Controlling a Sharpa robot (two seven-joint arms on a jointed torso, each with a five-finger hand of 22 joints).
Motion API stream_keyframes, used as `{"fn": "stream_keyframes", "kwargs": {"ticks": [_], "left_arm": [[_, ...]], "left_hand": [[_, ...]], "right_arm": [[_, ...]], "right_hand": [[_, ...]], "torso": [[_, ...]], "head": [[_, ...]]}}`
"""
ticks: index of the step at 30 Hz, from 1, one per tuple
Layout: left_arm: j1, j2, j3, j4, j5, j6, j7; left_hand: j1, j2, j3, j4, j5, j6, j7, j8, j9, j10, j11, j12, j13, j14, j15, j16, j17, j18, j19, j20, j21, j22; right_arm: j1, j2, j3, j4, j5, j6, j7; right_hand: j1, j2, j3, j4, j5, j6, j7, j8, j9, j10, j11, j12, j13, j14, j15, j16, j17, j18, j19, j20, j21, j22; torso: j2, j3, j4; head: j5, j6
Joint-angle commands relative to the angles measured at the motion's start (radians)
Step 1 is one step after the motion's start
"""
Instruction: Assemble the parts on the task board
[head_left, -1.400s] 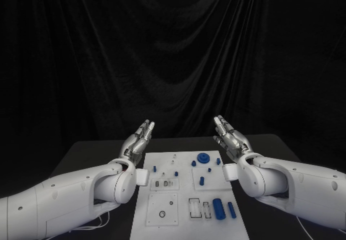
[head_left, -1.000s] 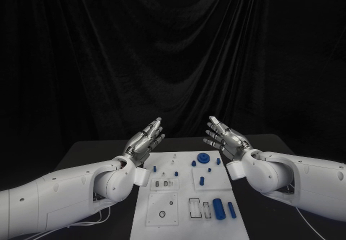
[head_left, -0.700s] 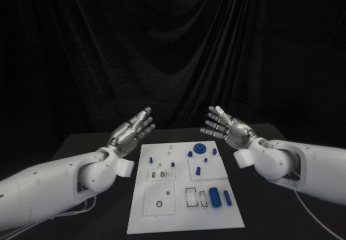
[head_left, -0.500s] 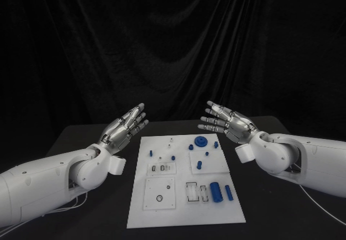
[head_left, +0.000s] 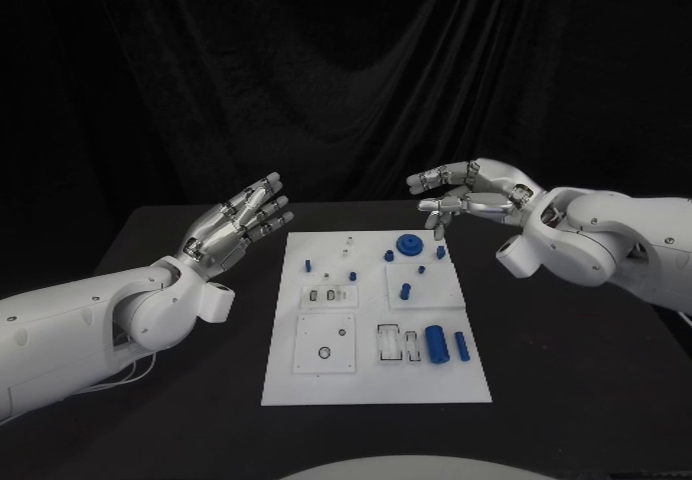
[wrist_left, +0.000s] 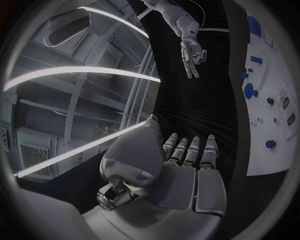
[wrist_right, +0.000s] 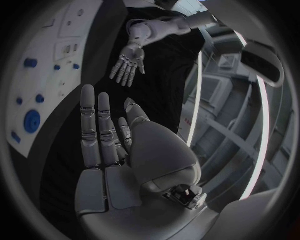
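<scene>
Hovering above the surface (head_left: 173, 400), our left hand (head_left: 231, 227) is raised left of the board (head_left: 378, 385), fingers spread, holding nothing. Our right hand (head_left: 473, 193) hangs over the board's far right corner, fingers apart and empty. Blue parts (head_left: 436, 343) lie on the board: a gear (head_left: 410, 244) far, cylinders near right.

Matt white plastic task board (head_left: 378, 390); glossy blue parts (head_left: 436, 343); matt black table (head_left: 577, 350).

Both hands, left hand (head_left: 235, 226) and right hand (head_left: 476, 194), hover empty above the table
</scene>
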Motion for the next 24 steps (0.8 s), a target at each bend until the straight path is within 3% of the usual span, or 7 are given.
{"fn": "stream_keyframes", "kwargs": {"ticks": [1,4,5,10,15,18,24], "left_arm": [[0.003,-0.012,0.001,0.012,-0.029,-0.005,0.14],[0.003,-0.019,0.001,0.015,-0.031,-0.008,0.145],[0.003,-0.021,0.001,0.016,-0.031,-0.009,0.147],[0.004,-0.029,0.001,0.024,-0.033,-0.014,0.156],[0.006,-0.034,0.001,0.029,-0.039,-0.018,0.163],[0.007,-0.037,0.001,0.032,-0.042,-0.02,0.165],[0.008,-0.04,0.001,0.034,-0.044,-0.019,0.168]], "left_hand": [[0.011,-0.002,-0.004,0.0,0.009,0.011,-0.003,0.006,0.001,0.012,0.0,0.007,0.003,0.001,-0.001,0.002,0.0,0.017,0.0,0.002,0.001,-0.001],[0.014,-0.001,-0.001,0.0,0.011,0.014,0.0,0.006,0.002,0.024,0.01,0.014,0.005,-0.013,-0.005,-0.005,-0.004,0.017,-0.01,0.001,-0.007,-0.006],[0.015,-0.001,0.001,0.0,0.013,0.016,-0.001,0.006,0.002,0.03,0.018,0.021,0.005,-0.02,-0.009,-0.009,-0.006,0.018,-0.014,0.0,-0.01,-0.008],[0.016,0.0,0.004,0.001,0.02,0.021,0.0,0.007,0.003,0.035,0.022,0.029,0.005,-0.026,-0.012,-0.012,-0.007,0.018,-0.019,-0.003,-0.014,-0.011],[0.023,-0.001,0.012,0.0,0.046,0.032,0.006,0.009,0.004,0.042,0.03,0.044,0.005,-0.028,-0.016,-0.014,-0.007,0.018,-0.022,-0.005,-0.018,-0.014],[0.03,-0.001,0.016,0.0,0.065,0.033,0.006,0.009,0.004,0.039,0.032,0.05,0.005,-0.029,-0.017,-0.015,-0.007,0.019,-0.023,-0.005,-0.019,-0.015],[0.036,-0.001,0.02,0.0,0.08,0.034,0.007,0.009,0.004,0.037,0.033,0.056,0.004,-0.031,-0.017,-0.016,-0.007,0.019,-0.024,-0.005,-0.02,-0.016]], "right_arm": [[0.03,0.002,0.002,0.014,-0.577,-0.146,-0.219],[0.05,0.011,0.002,0.02,-0.816,-0.17,-0.296],[0.056,0.016,0.002,0.021,-0.893,-0.173,-0.32],[0.07,0.038,0.002,0.022,-1.129,-0.144,-0.409],[0.075,0.056,0.002,0.021,-1.258,-0.102,-0.465],[0.076,0.068,0.002,0.016,-1.3,-0.082,-0.484],[0.075,0.089,0.002,-0.002,-1.329,-0.06,-0.501]], "right_hand": [[-0.02,-0.017,0.006,0.014,-0.04,0.105,-0.013,0.031,0.016,0.08,-0.024,0.036,-0.002,0.073,-0.033,0.083,0.033,0.011,0.064,-0.03,0.086,0.055],[-0.016,-0.042,0.018,0.01,-0.008,0.145,-0.028,0.028,0.021,0.138,-0.038,0.048,-0.009,0.131,-0.052,0.149,0.061,0.007,0.099,-0.045,0.161,0.123],[-0.007,-0.054,0.035,0.0,0.005,0.147,-0.058,0.017,0.021,0.196,-0.05,0.061,-0.008,0.177,-0.067,0.197,0.085,-0.026,0.204,-0.06,0.339,0.366],[-0.045,-0.098,0.119,0.004,0.034,0.187,-0.074,-0.014,0.035,0.286,-0.062,-0.005,-0.028,0.212,-0.081,0.307,0.15,-0.068,0.285,-0.075,0.578,0.695],[-0.077,-0.132,0.159,0.012,0.033,0.208,-0.076,-0.031,0.043,0.301,-0.064,-0.04,-0.026,0.214,-0.081,0.347,0.177,-0.078,0.297,-0.072,0.631,0.776],[-0.087,-0.145,0.178,0.013,0.041,0.208,-0.082,-0.042,0.045,0.304,-0.066,-0.052,-0.025,0.216,-0.083,0.366,0.188,-0.083,0.308,-0.073,0.654,0.815],[-0.107,-0.163,0.2,0.018,0.032,0.206,-0.083,-0.056,0.049,0.308,-0.062,-0.065,-0.023,0.22,-0.08,0.396,0.205,-0.091,0.323,-0.07,0.682,0.862]], "torso": [[0.006,-0.005,0.0141],[0.019,-0.0051,0.0169],[0.023,-0.0046,0.017],[0.056,-0.0045,0.0262],[0.08,-0.0101,0.0391],[0.112,-0.0139,0.0494],[0.142,-0.0219,0.0682]], "head": [[-0.001,-0.027],[0.002,-0.032],[0.003,-0.035],[0.0,-0.026],[-0.01,-0.016],[-0.025,0.009],[-0.054,0.029]]}}
